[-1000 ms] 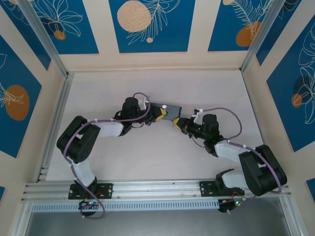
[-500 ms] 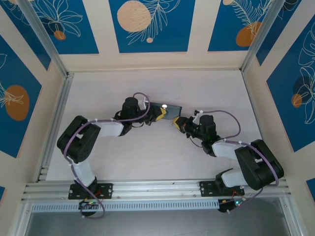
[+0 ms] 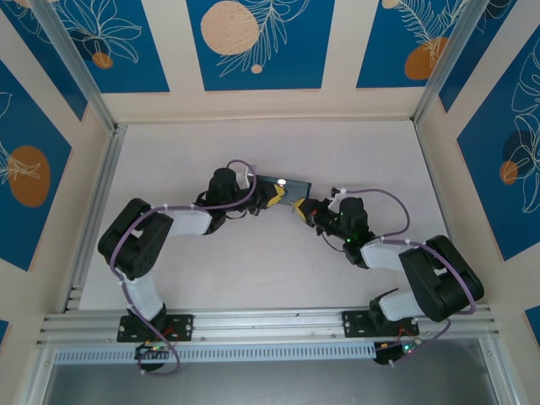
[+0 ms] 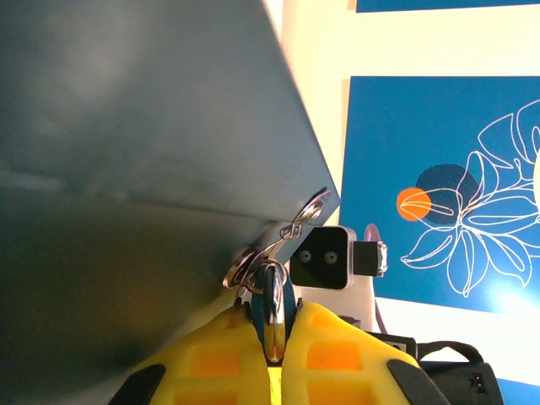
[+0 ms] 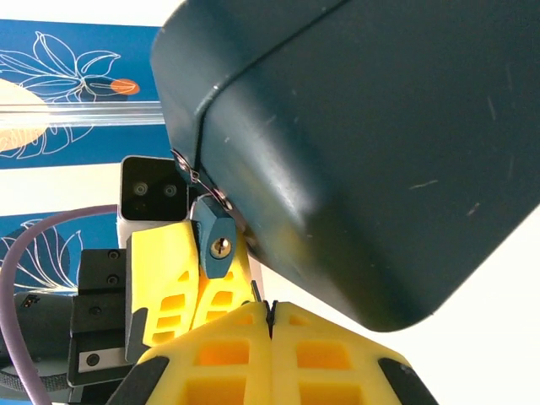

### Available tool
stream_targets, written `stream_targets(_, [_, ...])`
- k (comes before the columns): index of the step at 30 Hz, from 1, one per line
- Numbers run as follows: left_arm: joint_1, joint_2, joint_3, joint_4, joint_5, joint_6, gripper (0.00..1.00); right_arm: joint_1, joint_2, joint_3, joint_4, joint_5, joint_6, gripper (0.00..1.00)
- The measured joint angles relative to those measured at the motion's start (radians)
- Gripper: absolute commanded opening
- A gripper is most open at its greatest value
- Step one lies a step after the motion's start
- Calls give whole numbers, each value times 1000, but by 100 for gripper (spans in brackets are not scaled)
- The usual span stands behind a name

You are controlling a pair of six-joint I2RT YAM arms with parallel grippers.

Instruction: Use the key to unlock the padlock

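Note:
The padlock (image 5: 217,245), small and blue-bodied, hangs from the latch of a dark-blue box (image 5: 363,143) with its brass keyhole facing my right wrist camera. My left gripper (image 4: 278,327) is shut on the padlock (image 4: 273,297), whose silvery shackle passes through rings at the box's edge. Just below and right of the keyhole, my right gripper (image 5: 271,314) is shut on the key (image 5: 261,298), a thin dark sliver poking out from between the yellow fingertips, a short gap from the padlock. In the top view the left gripper (image 3: 275,195) and right gripper (image 3: 301,209) meet beside the box (image 3: 285,187).
The box lies mid-table between both arms, with purple cables (image 3: 384,198) looping over each wrist. Pale table (image 3: 253,270) spreads around it, bounded by aluminium rails (image 3: 93,211) and blue patterned walls. The right wrist's camera housing (image 4: 325,257) shows just behind the padlock.
My right gripper has crept left and slightly up toward the padlock, its forearm swinging with it. The left arm and the box have stayed put.

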Motion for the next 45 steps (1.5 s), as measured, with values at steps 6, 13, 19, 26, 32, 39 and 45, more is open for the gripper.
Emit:
stream_targets(6, [0, 0, 0, 0, -1, 0, 0, 0, 0, 18, 0, 7, 0, 0])
stream_targets(13, [0, 0, 0, 0, -4, 0, 0, 0, 15, 39, 1, 7, 0, 0])
stream_targets(19, [0, 0, 0, 0, -4, 0, 0, 0, 38, 50, 2, 7, 0, 0])
stream_targets(26, [0, 0, 0, -1, -10, 0, 0, 0, 52, 54, 16, 7, 5, 0])
stream_targets(32, [0, 0, 0, -1, -15, 0, 0, 0, 59, 67, 16, 6, 8, 0])
stream_targets(39, [2, 0, 0, -1, -22, 0, 0, 6, 72, 78, 16, 7, 8, 0])
stream_targets(45, [5, 0, 0, -3, -22, 0, 0, 11, 89, 79, 35, 10, 11, 0])
